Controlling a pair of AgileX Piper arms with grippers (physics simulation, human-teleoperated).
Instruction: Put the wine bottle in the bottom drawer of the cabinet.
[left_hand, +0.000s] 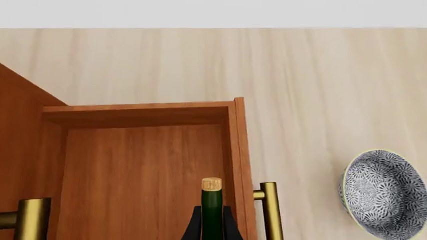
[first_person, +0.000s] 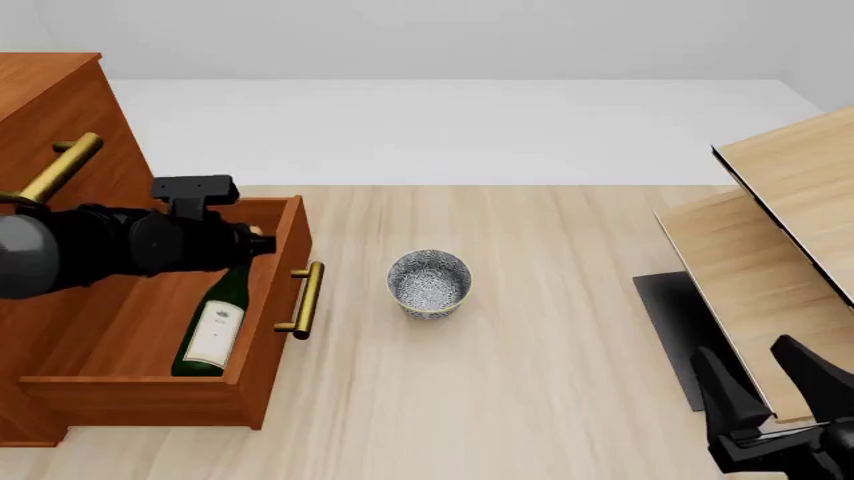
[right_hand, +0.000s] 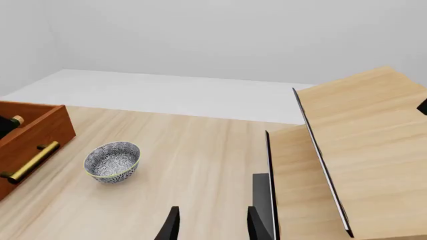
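Observation:
The wine bottle (first_person: 218, 322) lies slanted inside the open bottom drawer (first_person: 139, 398) of the cabinet (first_person: 54, 100), its white label up and its base toward the near end. My left gripper (first_person: 251, 244) is shut on the bottle's neck. In the left wrist view the black fingers (left_hand: 193, 225) flank the green neck (left_hand: 212, 207) just below the tan cork (left_hand: 212, 184), over the drawer's floor (left_hand: 133, 175). My right gripper (first_person: 761, 378) stands open and empty at the near right, far from the drawer (right_hand: 40, 131).
A speckled grey-white bowl (first_person: 429, 283) stands on the table just right of the drawer's brass handle (first_person: 307, 298). Pale light-wood furniture with black edges (first_person: 787, 200) and a dark mat (first_person: 674, 320) fill the right side, close to my right gripper (right_hand: 212, 222).

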